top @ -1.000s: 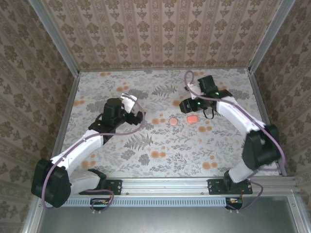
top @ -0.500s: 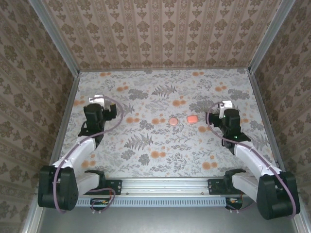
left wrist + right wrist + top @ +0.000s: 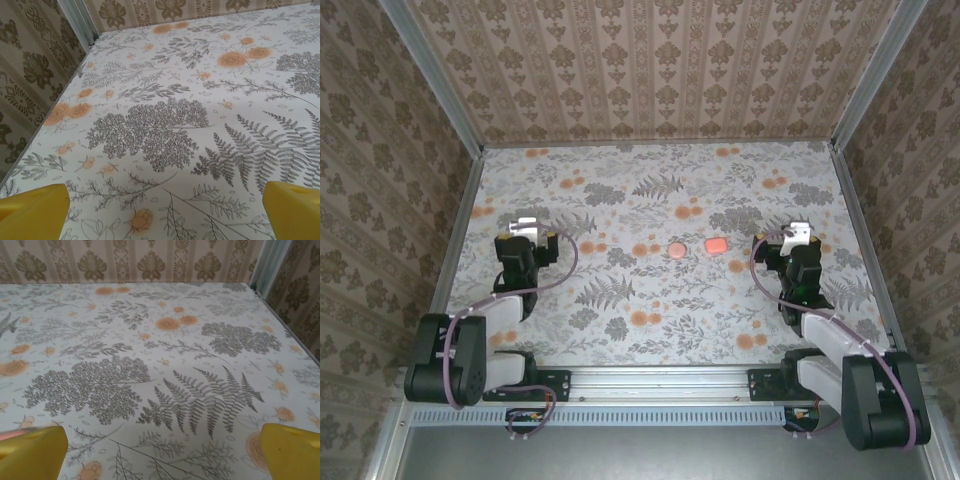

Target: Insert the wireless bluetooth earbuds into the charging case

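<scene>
Going off the overhead cam here. The task stuff is two tiny salmon-pink bits lying on the desk [image 3: 650, 190], roughly mid-way across. The round earbud [image 3: 676, 249] sits on the left and the squarer charging case is just beside it on the right, not touching. They're way too small from up there for me to tell whether the case is open or shut, or what's in it.

The desk cover is a grey fern print with flat orange blotches [image 3: 640, 249] right next to the pink bits. The colour's close enough that they're easy to mix up. Wallpapered walls [image 3: 650, 70] box the desk in.

The left pincer [image 3: 162, 212] is spread wide with its yellow fingers [image 3: 32, 212] holding nothing, over bare print near the left wall. The right pincer [image 3: 161, 452] is the same deal, wide apart and gripping nothing, over by the right side. Both are well apart from the pink bits, which lie between them.
</scene>
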Controlling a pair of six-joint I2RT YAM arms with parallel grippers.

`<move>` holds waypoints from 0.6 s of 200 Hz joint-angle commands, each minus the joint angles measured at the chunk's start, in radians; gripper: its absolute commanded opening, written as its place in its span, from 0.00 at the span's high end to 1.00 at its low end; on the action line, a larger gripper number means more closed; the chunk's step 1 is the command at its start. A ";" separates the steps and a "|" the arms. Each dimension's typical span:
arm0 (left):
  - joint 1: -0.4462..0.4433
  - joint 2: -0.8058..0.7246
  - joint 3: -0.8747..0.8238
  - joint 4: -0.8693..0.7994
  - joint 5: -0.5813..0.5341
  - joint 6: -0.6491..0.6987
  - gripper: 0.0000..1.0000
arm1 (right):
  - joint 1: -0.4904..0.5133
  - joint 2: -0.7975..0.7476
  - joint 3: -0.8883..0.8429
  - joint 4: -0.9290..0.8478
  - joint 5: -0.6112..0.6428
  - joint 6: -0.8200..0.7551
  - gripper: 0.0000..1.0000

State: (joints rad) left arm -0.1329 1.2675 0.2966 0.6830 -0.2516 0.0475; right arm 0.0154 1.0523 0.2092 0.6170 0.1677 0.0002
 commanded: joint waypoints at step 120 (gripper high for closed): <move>0.096 0.264 0.082 0.210 0.051 -0.046 0.00 | 0.010 0.476 0.190 0.254 -0.145 0.007 0.00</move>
State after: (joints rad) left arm -0.0380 1.5444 0.3656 0.8970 -0.2237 0.0261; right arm 0.0544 1.5326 0.3344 0.9051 0.0566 -0.0143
